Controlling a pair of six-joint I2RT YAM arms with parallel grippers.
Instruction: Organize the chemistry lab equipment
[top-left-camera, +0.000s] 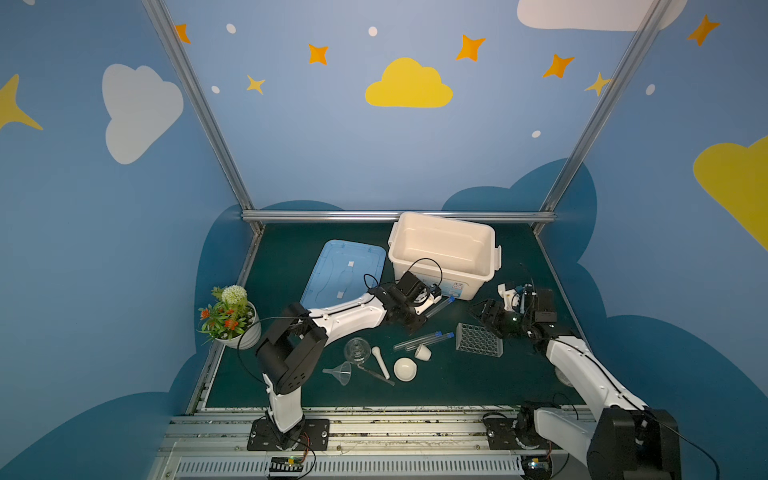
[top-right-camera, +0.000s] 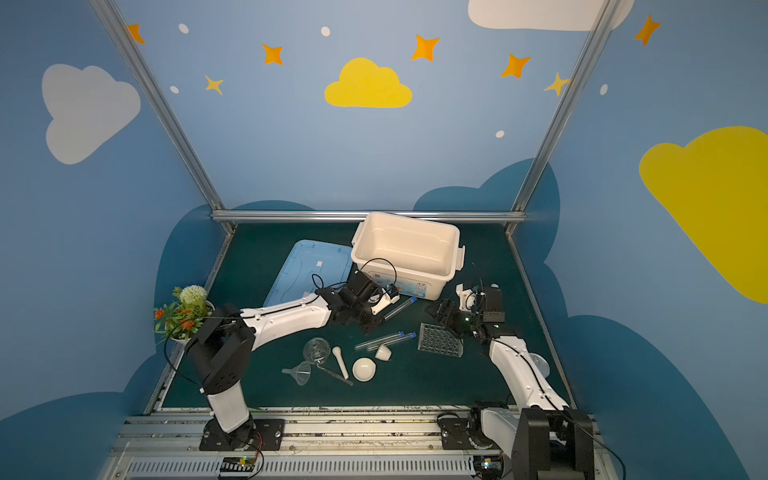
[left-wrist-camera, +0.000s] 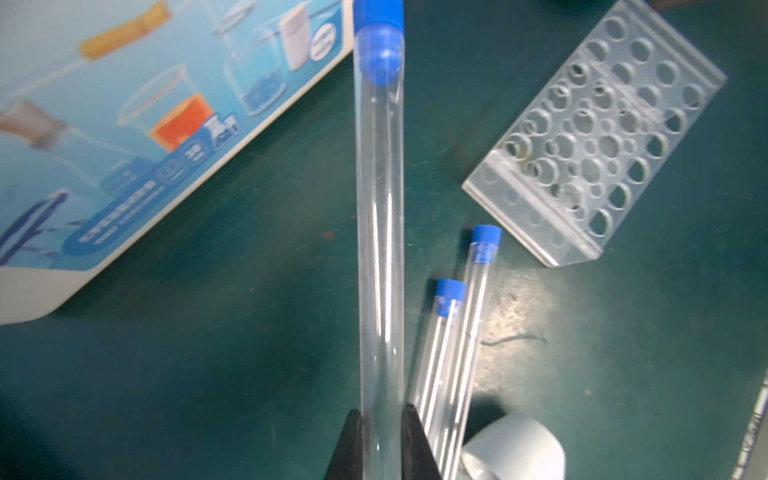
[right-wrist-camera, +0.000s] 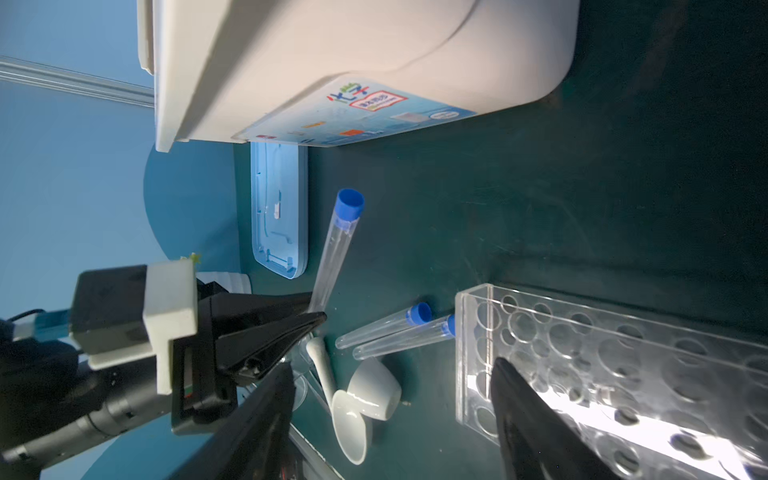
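Pinching the lower end of a clear blue-capped test tube (left-wrist-camera: 380, 208), the left gripper (left-wrist-camera: 380, 415) holds it slanted over the green table (top-left-camera: 457, 386). This is just right of centre in both top views, in front of the white bin (top-left-camera: 469, 276). Two more tubes (top-left-camera: 424, 340) lie flat below it, beside the clear holed rack (top-left-camera: 478, 340). The right gripper (right-wrist-camera: 390, 362), jaws spread wide, sits at the rack's upper right; whether it touches is unclear.
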